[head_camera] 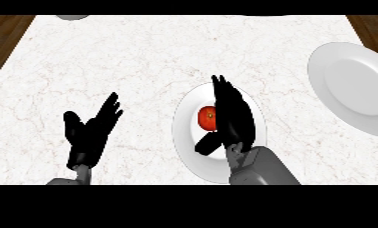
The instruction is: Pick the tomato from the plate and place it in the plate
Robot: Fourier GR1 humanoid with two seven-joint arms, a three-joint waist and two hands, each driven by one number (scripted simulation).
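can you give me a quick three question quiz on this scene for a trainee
1. True or false: the tomato lies on the near plate.
2. Which hand is over the near plate? A) left hand B) right hand
3. Fill in: the far plate lies toward the counter's ____ edge.

Key: 1 true. 2 B; its fingers are straight, thumb below the tomato, no grasp yet, while the left hand rests open at the lower left. 3 right.

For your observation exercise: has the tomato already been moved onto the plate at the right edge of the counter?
No. The tomato lies on the near plate beside the right hand; the right-edge plate holds nothing.
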